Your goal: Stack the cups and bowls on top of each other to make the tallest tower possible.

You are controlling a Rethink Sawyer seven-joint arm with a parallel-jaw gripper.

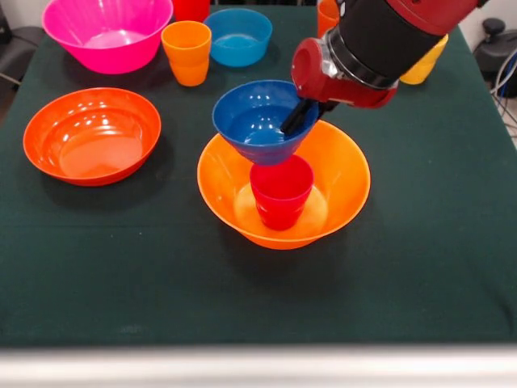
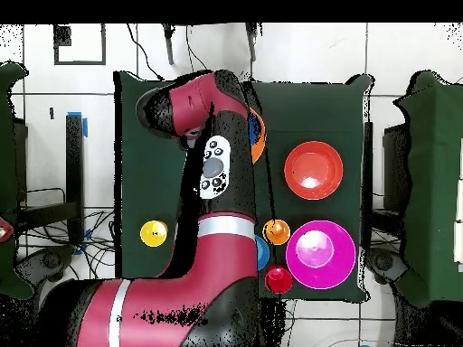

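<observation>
The small dark blue glossy plastic bowl is being held by the gripper, whose black fingers are reaching over its right rim, one seen inside the bowl. The bowl is being carried tilted, its base sitting just at the rim of a red glossy plastic cup; whether it is resting there cannot be told. That cup is standing upright inside the big yellow-orange glossy plastic bowl, near the middle of the dark green tabletop.

To the left in the front view, a wide shallow orange-red plastic bowl is lying alone. Along the far edge a big pink plastic bowl, an orange plastic cup and a mid-sized light blue plastic bowl are being seen in a row, the cup just beside the blue bowl. A yellow plastic cup is partly hidden behind the red and black arm.

In the overhead view the arm is covering the stack, with only slivers of the yellow-orange bowl and the dark blue bowl showing
</observation>
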